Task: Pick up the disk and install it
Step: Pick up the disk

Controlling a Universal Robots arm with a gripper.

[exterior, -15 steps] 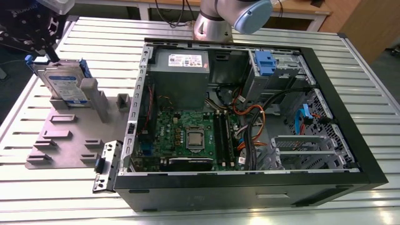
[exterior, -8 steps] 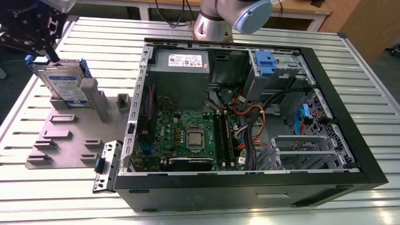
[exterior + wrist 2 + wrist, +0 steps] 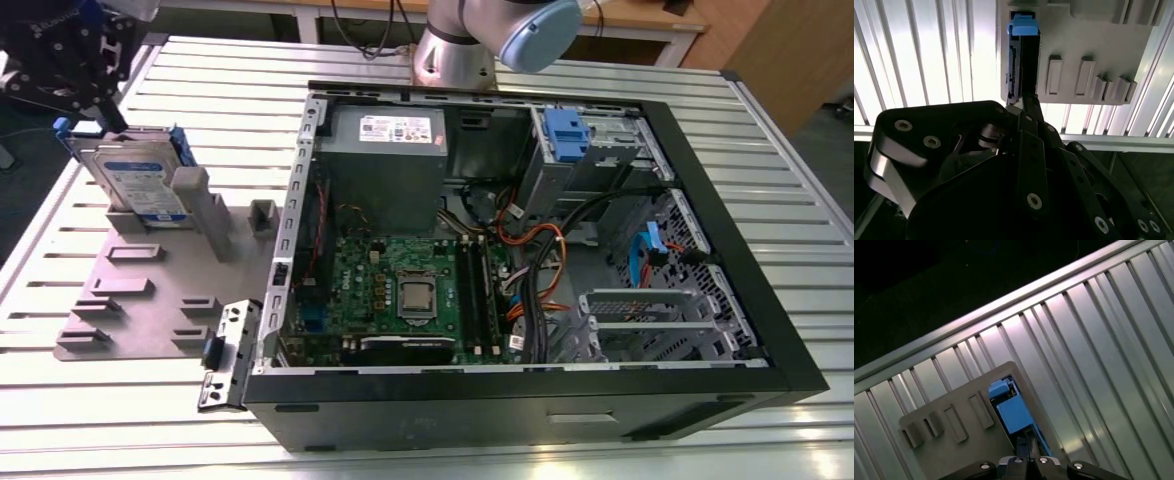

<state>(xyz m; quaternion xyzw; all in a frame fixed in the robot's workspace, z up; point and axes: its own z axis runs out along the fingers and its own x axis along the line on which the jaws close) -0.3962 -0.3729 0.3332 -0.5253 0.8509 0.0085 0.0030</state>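
Note:
The disk [image 3: 138, 182] stands on edge in a slot of the grey holder plate [image 3: 147, 300], on the exterior view's left beside the open computer case. It is silver-grey with a white-and-blue label and a blue carrier rail. My black gripper [image 3: 110, 122] is right above it, at the disk's top edge near the blue rail. In the second wrist view the gripper [image 3: 1027, 102] reaches down to the dark edge of the disk [image 3: 1023, 60]. The first wrist view has the gripper [image 3: 1026, 452] just over the blue rail of the disk [image 3: 1013, 412].
The open computer case [image 3: 747, 290] lies on the slatted metal table [image 3: 801, 180], with motherboard [image 3: 407, 290], power supply box [image 3: 387, 140], cables and a blue clip [image 3: 565, 135] at its drive cage. The arm's base [image 3: 461, 45] stands behind the case. Several empty slots line the holder plate.

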